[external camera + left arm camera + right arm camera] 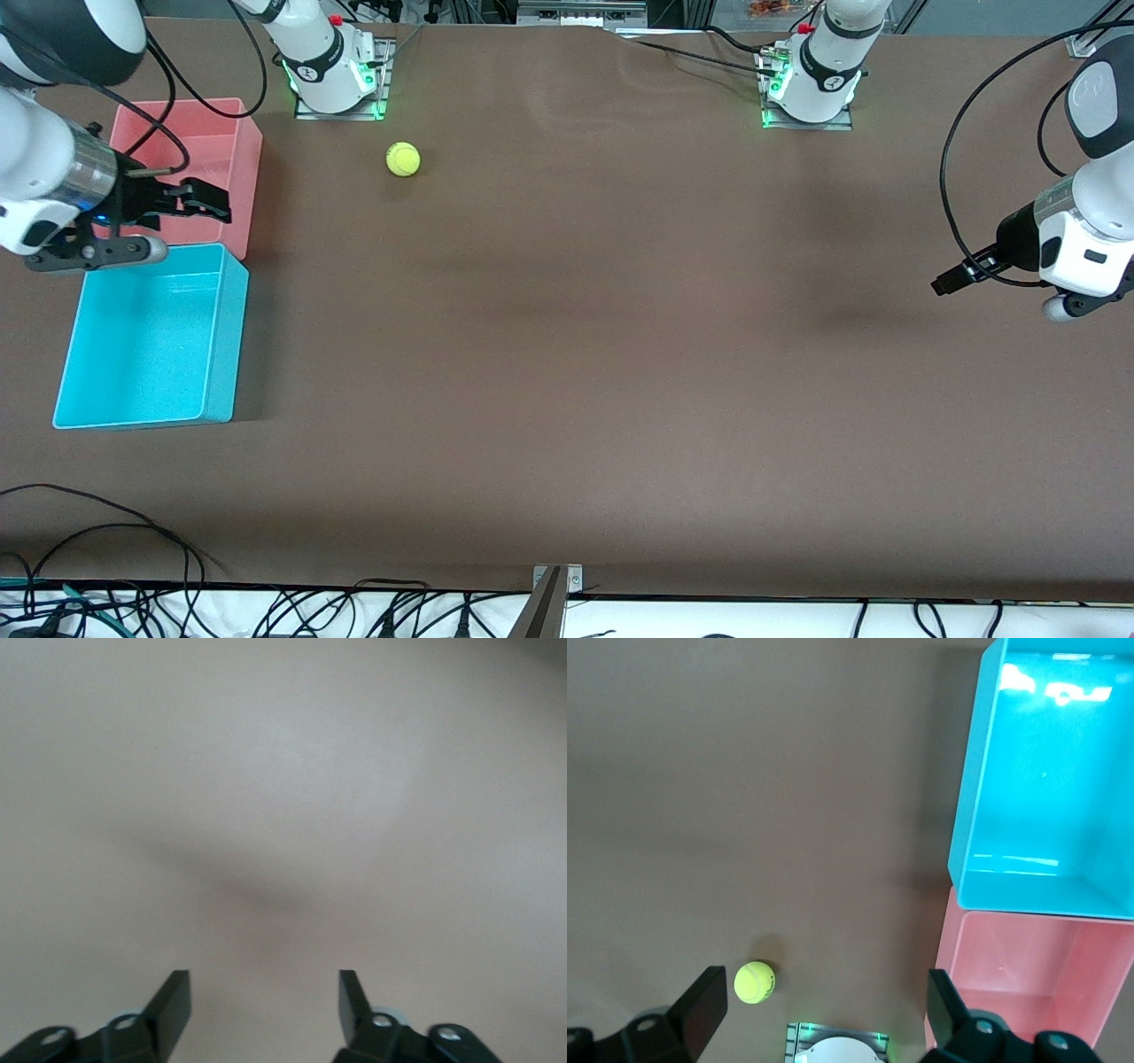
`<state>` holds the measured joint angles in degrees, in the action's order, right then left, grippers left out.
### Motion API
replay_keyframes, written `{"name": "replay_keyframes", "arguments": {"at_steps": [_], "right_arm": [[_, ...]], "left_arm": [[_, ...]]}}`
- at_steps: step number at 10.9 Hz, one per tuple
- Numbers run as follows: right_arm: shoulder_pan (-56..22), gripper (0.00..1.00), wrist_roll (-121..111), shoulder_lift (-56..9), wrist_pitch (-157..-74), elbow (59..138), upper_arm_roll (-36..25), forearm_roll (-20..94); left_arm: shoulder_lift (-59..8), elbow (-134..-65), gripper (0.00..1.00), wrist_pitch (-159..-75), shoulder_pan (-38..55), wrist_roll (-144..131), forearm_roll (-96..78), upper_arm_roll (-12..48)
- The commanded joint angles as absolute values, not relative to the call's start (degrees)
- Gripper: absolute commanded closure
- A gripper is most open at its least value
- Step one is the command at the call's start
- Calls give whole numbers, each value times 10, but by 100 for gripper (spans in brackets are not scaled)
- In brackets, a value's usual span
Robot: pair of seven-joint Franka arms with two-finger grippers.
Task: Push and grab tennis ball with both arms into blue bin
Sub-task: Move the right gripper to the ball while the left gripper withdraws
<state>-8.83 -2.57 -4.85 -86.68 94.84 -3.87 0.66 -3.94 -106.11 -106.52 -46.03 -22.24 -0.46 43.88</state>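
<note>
The yellow-green tennis ball (pixel 403 159) lies on the brown table close to the right arm's base, beside the pink bin. It also shows in the right wrist view (pixel 755 982). The blue bin (pixel 226 337) is empty and stands against the pink bin, nearer to the front camera; its wall shows in the right wrist view (pixel 967 797). My right gripper (pixel 215 201) is open and empty, up over the pink bin's edge next to the blue bin, with its fingers wide apart in its own view (pixel 826 992). My left gripper (pixel 946 283) is open and empty over bare table at the left arm's end (pixel 264 979).
The pink bin (pixel 246 168) is empty and shows in the right wrist view (pixel 1028 966). The right arm's base (pixel 332 75) and the left arm's base (pixel 811 84) stand along the table's back edge. Black cables lie along the front edge (pixel 177 567).
</note>
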Motion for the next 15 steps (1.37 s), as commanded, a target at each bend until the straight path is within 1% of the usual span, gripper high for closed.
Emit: {"name": "replay_keyframes", "arguments": {"at_steps": [1, 2, 3, 5, 7, 8, 9, 10, 12, 13, 14, 15], "right_arm": [[-91, 0, -30, 36, -936, 1127, -31, 12], [-91, 0, -30, 64, -962, 1196, -24, 12], [-91, 0, -30, 81, -969, 1253, -16, 12], [-91, 0, -31, 89, -999, 1336, -1, 12], [-91, 0, -30, 89, -1053, 1397, 13, 13], [-91, 0, -30, 89, -1081, 1427, 38, 15], [-91, 0, -30, 87, -1112, 1456, 64, 16], [-91, 0, -25, 82, -1135, 1470, 86, 17], [-91, 0, -23, 60, -1140, 1483, 98, 18], [-104, 0, -21, 43, -1139, 1483, 98, 18], [-118, 0, -21, 20, -1140, 1483, 98, 26], [-140, 0, -21, 5, -1140, 1483, 97, 69]], "left_arm": [[-37, -1004, 0, -1020, -459, -86, -16, 443], [-37, -989, 0, -1011, -455, -68, -16, 443], [-36, -979, 0, -1003, -448, -43, -20, 442], [-37, -943, 0, -980, -440, 0, -24, 443], [-36, -940, 0, -978, -401, 29, -20, 430], [-33, -938, 0, -978, -351, 66, -18, 377], [-23, -933, 0, -980, -266, 114, -27, 286], [-18, -935, 0, -981, -212, 144, -35, 223], [-8, -939, 0, -981, -132, 156, -50, 139], [-2, -940, 0, -981, -69, 149, -45, 84], [0, -942, 0, -981, -30, 148, -45, 44], [3, -943, 0, -981, -6, 147, -45, 27]]}}
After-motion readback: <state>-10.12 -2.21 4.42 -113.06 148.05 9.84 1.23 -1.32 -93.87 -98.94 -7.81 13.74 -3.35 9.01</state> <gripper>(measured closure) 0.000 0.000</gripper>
